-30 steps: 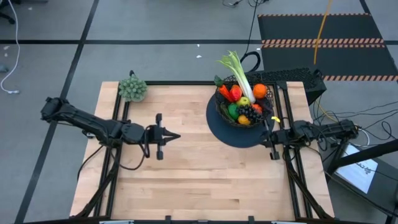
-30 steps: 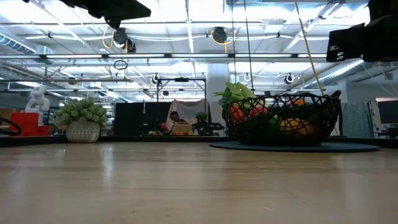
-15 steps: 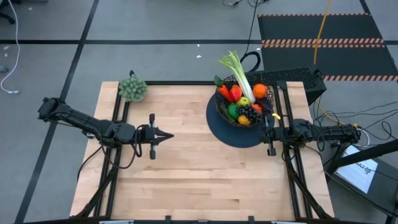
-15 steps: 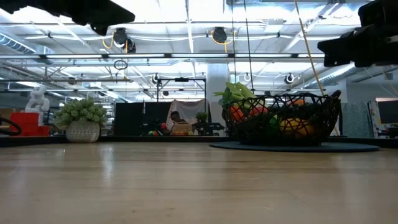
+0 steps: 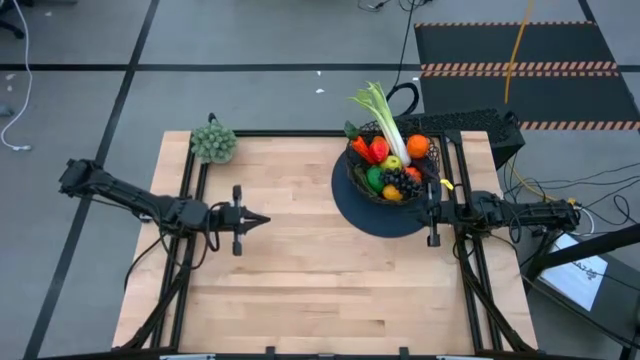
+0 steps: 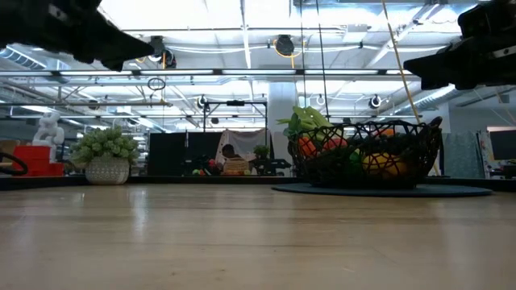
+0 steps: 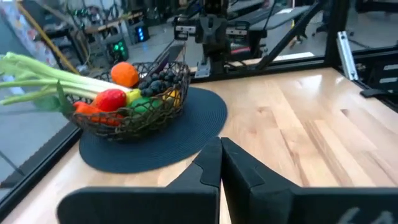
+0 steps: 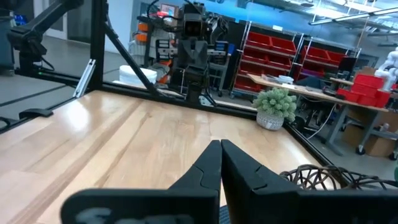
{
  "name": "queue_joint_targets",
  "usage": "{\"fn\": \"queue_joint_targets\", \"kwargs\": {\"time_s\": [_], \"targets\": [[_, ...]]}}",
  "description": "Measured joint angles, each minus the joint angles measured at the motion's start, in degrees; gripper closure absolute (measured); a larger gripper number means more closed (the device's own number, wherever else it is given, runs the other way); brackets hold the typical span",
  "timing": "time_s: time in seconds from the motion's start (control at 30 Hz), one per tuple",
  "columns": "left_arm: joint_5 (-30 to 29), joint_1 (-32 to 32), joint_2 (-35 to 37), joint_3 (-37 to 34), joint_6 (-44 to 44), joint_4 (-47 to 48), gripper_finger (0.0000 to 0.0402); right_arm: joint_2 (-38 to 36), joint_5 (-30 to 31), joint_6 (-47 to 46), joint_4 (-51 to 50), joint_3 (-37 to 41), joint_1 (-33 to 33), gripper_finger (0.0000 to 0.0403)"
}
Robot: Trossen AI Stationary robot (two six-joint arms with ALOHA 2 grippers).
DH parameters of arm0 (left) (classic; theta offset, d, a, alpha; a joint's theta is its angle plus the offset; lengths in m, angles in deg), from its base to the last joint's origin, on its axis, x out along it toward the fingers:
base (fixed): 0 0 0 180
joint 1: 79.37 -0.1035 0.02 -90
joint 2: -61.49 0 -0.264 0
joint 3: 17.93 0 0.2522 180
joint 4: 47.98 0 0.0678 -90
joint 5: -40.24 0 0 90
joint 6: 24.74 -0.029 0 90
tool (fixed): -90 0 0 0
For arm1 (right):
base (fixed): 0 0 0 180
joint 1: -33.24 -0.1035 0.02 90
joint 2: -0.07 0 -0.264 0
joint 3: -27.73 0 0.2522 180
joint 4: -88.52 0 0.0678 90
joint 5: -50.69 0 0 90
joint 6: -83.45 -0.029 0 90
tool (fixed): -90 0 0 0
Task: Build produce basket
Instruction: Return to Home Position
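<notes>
As basket (image 7: 146, 119) brims, L hand (image 7: 221, 144), R hand (image 8: 221, 144) closed.

Left pincer (image 5: 264, 219) has pulled back further toward its own side; right pincer (image 5: 424, 213) barely shifted

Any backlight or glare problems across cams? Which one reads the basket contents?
Low view: bright ceiling lights behind, so the basket is mostly silhouette; pale sheen on the table. High view: even light, no glare, produce colours read clearly. Left wrist view: produce well lit too.
</notes>
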Motion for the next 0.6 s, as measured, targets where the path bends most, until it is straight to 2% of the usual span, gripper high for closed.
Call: {"fn": "queue_joint_targets", "kwargs": {"time_s": [0.2, 0.4, 0.6], "targets": [[3.7, 0.0, 2.3, -6.9, -1.0, -9.2, 0.0393, 0.0, 0.0, 0.0, 0.0, 0.0, 0.0, 0.0403], [9.7, 0.0, 4.8, -9.6, -1.2, -8.8, 0.0396, 0.0, 0.0, 0.0, -0.1, 0.0, 0.0, 0.0403], [10.2, -0.1, 7.0, -9.7, -6.1, -8.8, 0.0398, 0.0, 0.0, 0.0, -0.1, 0.0, 0.0, 0.0403]]}}
